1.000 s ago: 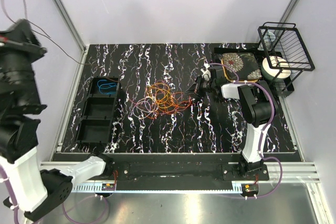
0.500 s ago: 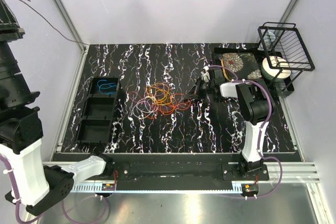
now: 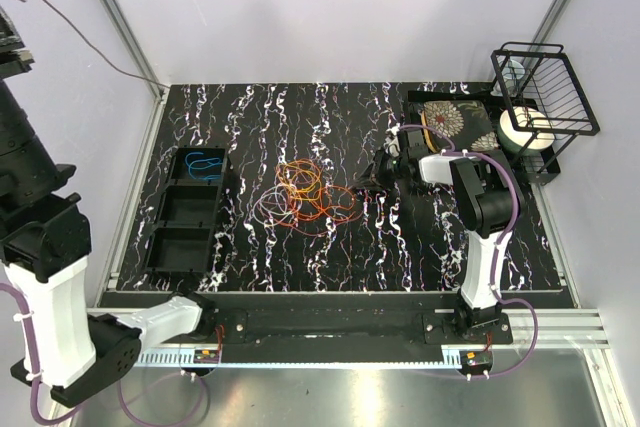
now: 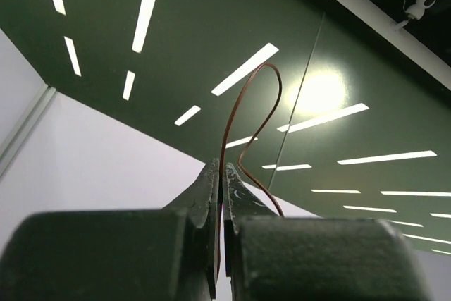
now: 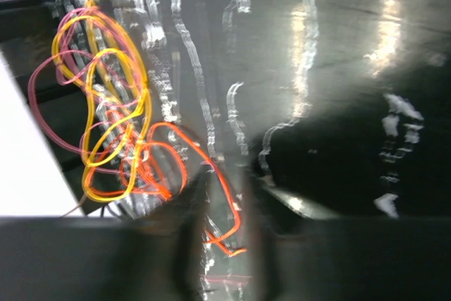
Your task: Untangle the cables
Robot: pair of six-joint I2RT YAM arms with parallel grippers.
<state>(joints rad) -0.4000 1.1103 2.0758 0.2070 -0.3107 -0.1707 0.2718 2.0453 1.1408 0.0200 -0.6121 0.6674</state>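
Observation:
The cables lie as a loose tangle of orange, yellow and pale violet loops mid-table. My right gripper is low at the tangle's right edge. In the blurred right wrist view it is open, with an orange loop lying between the fingers; yellow loops and violet loops lie beyond. My left gripper is raised high, pointing at the ceiling, and is shut on a thin brown-red cable. That cable runs down to the table's far left corner. A blue cable lies in the tray.
A black compartment tray stands at the left. A flowered box, a black wire rack and a white roll stand at the far right. Grey walls close in the table.
My left arm has risen further up and out at the left, taking the brown-red cable with it. The right gripper has moved slightly nearer and left, and the tangle has shifted a little.

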